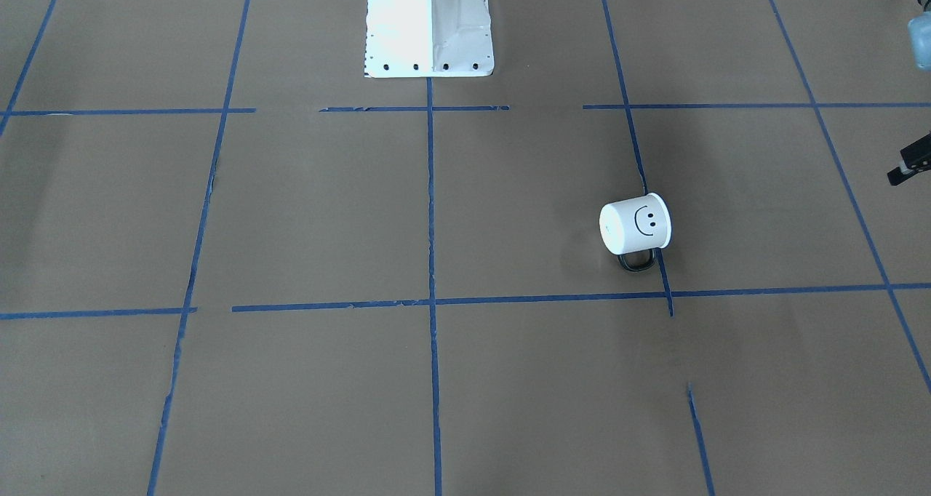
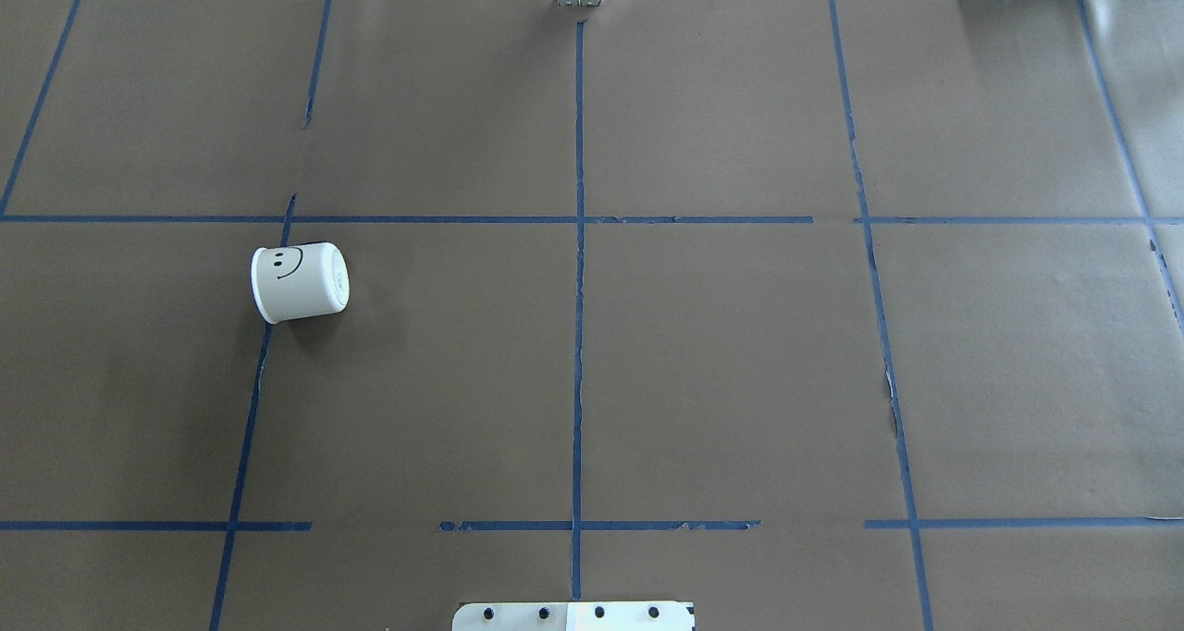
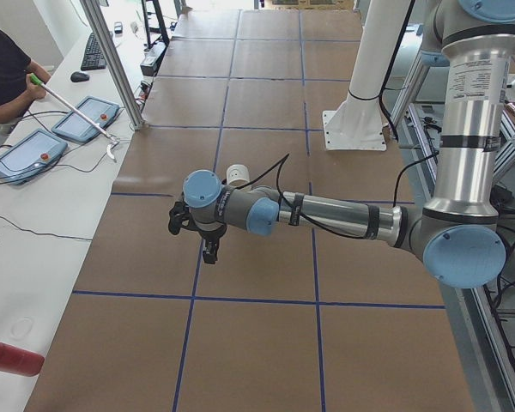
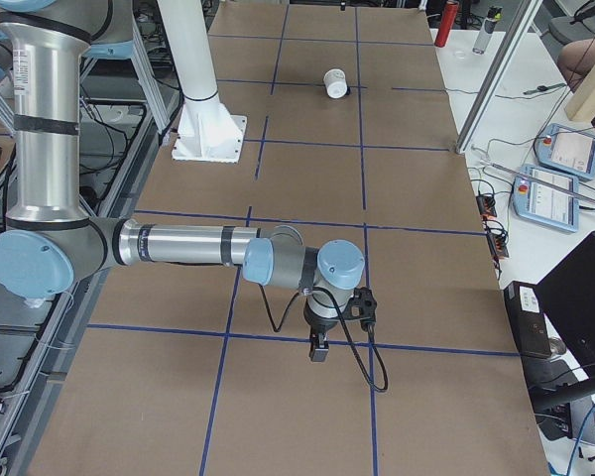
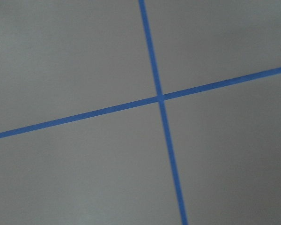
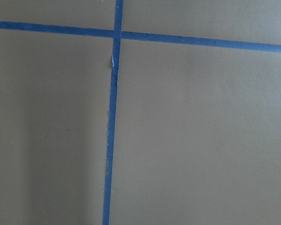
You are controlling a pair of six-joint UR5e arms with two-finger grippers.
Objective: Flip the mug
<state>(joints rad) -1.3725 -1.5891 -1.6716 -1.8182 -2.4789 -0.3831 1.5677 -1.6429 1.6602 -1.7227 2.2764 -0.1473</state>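
On brown table (image 2: 721, 372), blue tape grid (image 2: 579, 335), toppled mug (image 2: 301, 282)

One mug (image 1: 634, 224), two grippers (left gripper (image 3: 209, 251), right gripper (image 4: 318, 349)).

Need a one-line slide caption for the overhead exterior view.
Smiley mug lies on its side over a blue tape line, left half of the table.

Overhead, front: steep down from opposite sides, sharing mug (image 2: 301, 282). Sides: along table (image 3: 257, 343). Wrists: close over tape (image 5: 160, 98).
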